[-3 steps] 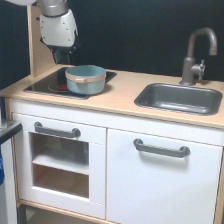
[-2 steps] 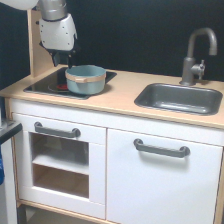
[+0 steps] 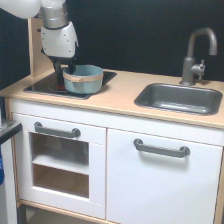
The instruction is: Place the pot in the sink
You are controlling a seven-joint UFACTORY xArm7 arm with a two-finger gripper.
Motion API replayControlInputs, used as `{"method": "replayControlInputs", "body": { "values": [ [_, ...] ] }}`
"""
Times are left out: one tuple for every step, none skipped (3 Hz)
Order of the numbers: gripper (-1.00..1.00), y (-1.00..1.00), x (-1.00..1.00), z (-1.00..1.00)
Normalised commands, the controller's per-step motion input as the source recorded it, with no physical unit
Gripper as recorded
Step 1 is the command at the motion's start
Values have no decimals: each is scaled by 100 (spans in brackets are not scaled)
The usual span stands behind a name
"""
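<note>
The blue-grey pot (image 3: 84, 80) with its tan rim band stands on the black hob (image 3: 40, 86) at the exterior view's left end of the counter. My gripper (image 3: 65, 69) hangs down at the pot's left rim, and its dark fingers (image 3: 58, 67) stand apart, so it is open. The lower fingertips are partly hidden behind the rim, and I cannot tell whether they touch it. The dark grey sink (image 3: 150, 100) is set into the counter at the exterior view's right, well apart from the pot, with nothing in it.
A grey faucet (image 3: 196, 55) rises behind the sink. A wooden side panel (image 3: 34, 47) stands behind the hob at the left. Below the counter are a white oven door (image 3: 57, 160) and a cupboard door (image 3: 160, 180) with grey handles.
My gripper has come down and a little to the exterior view's right, from above the hob to the pot's left rim. The pot has moved slightly to the exterior view's left.
</note>
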Motion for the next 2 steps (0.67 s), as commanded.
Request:
{"method": "replayControlInputs", "body": {
  "values": [
    [-93,0,31,-59],
    [-99,0,19,14]
  ]
}}
